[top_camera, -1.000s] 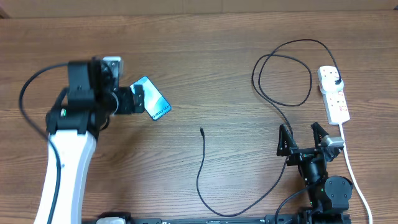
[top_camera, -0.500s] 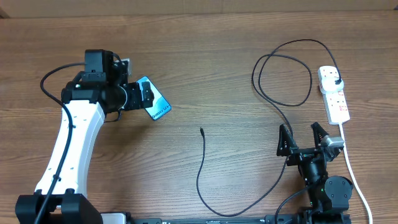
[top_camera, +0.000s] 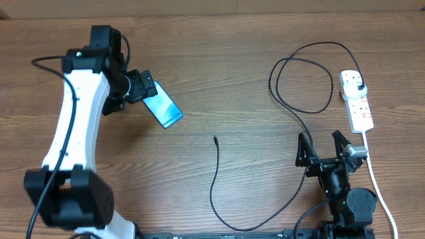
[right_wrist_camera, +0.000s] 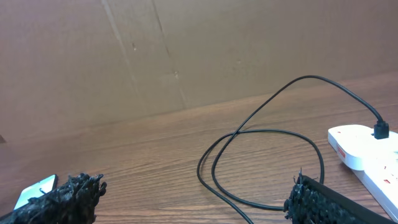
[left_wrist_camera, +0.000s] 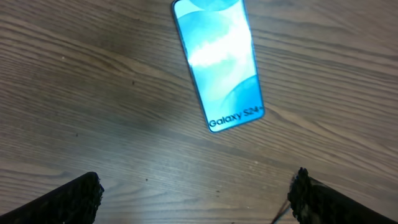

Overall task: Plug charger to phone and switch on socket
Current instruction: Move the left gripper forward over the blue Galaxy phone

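Soft, even indoor light with no hard shadows.
Overhead, the left arm casts a faint, diffuse shadow on the table. In the left wrist view, glare washes the phone screen to white, the wood beside it lies dimmer, and the near fingertips look dark and blurred.

One legible marking: dark lettering "Galaxy S24+" on the cyan screen of the smartphone, along the short edge nearest the left wrist camera. In the overhead view the smartphone lies toward the table's far left corner, and there the lettering is too small to read. The red marks on the power strip, near the right edge, are illegible.
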`<action>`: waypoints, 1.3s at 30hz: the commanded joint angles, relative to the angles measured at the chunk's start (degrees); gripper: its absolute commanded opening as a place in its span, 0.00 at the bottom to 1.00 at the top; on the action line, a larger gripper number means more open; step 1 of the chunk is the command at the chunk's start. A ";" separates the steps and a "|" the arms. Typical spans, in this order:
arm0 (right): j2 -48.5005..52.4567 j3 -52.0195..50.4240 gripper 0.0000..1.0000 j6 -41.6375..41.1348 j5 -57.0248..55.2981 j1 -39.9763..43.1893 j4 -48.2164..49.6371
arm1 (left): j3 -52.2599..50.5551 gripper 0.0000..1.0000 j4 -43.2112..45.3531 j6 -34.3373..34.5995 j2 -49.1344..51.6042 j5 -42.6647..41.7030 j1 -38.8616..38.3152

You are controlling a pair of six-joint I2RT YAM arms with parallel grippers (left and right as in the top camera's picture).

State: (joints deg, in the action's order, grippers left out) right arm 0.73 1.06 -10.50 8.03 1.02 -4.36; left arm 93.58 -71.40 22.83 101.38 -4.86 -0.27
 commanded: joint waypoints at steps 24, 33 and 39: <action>-0.57 -0.61 1.00 0.02 -0.70 -0.37 0.15 | 1.95 1.00 0.96 4.63 2.99 1.90 0.26; -0.57 -0.61 1.00 0.02 -0.70 -0.37 0.15 | 1.95 1.00 2.49 4.63 2.99 1.88 0.24; -0.57 -0.59 1.00 0.02 -0.70 -0.37 0.15 | 1.95 1.00 2.91 4.66 2.99 1.90 0.24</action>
State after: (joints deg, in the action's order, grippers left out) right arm 0.73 1.06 -10.50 8.03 1.02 -4.38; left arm 94.13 -68.64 26.70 104.51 -3.79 -0.27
